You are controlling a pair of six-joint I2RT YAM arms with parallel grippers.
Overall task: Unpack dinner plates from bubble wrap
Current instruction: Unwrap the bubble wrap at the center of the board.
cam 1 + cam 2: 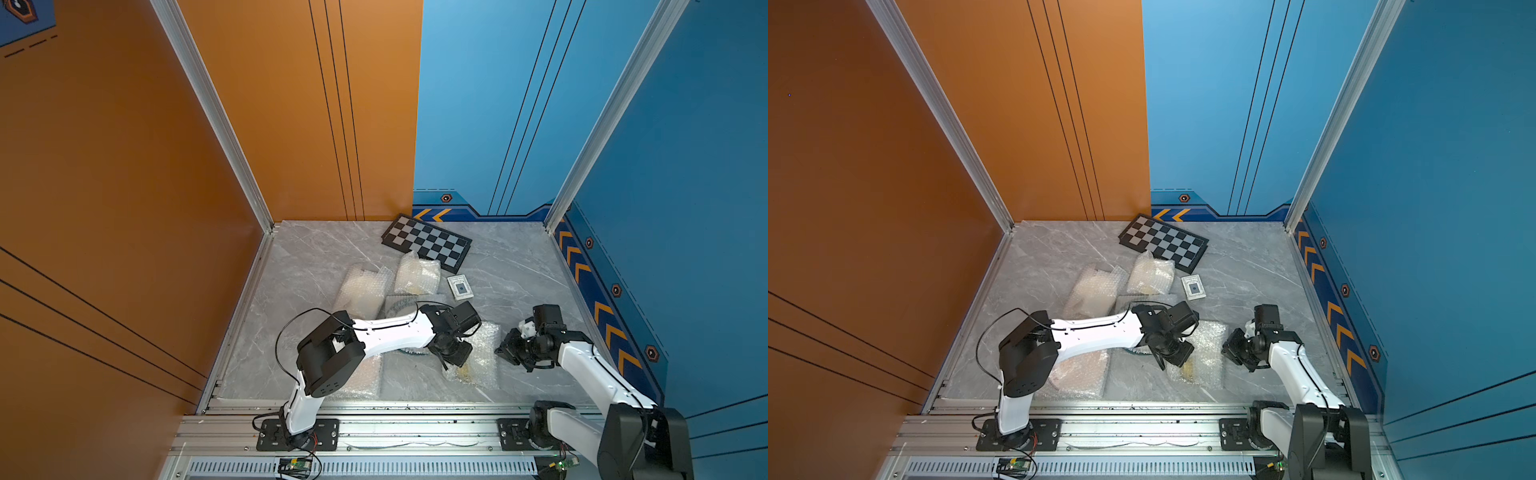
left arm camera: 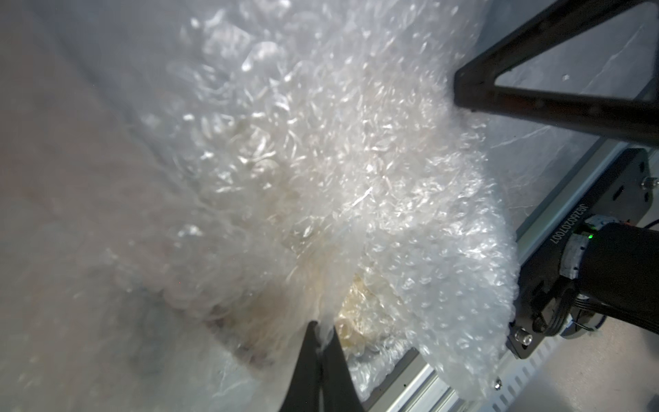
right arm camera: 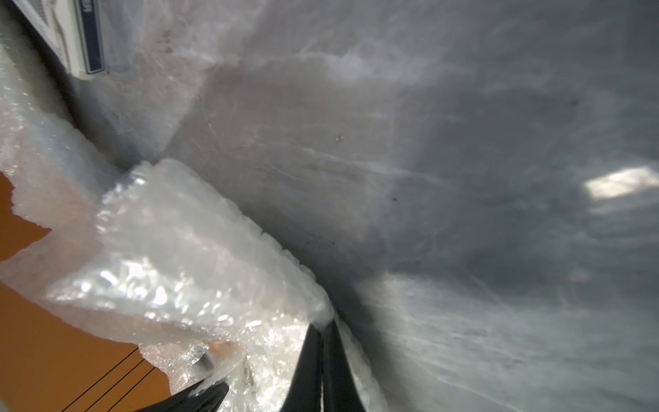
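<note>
A crinkly bubble wrap [image 1: 478, 353] [image 1: 1204, 353] bundle lies near the front of the table between my two arms. Something yellowish [image 2: 360, 314], likely a dinner plate, shows faintly through it. My left gripper [image 1: 451, 361] [image 2: 322, 328] is shut on a pinch of the bubble wrap at the bundle's left side. My right gripper [image 1: 505, 349] [image 3: 322, 326] is shut on the wrap's right edge [image 3: 214, 257]. Under the left arm, part of a plate's greenish rim [image 1: 409, 352] peeks out from a flat sheet of wrap.
Three more wrapped bundles lie on the marble table: two at the middle back [image 1: 361, 286] [image 1: 417, 272] and one at the front left [image 1: 361, 382]. A checkerboard [image 1: 428, 241] sits at the back, with a small white card box [image 1: 460, 287] in front of it.
</note>
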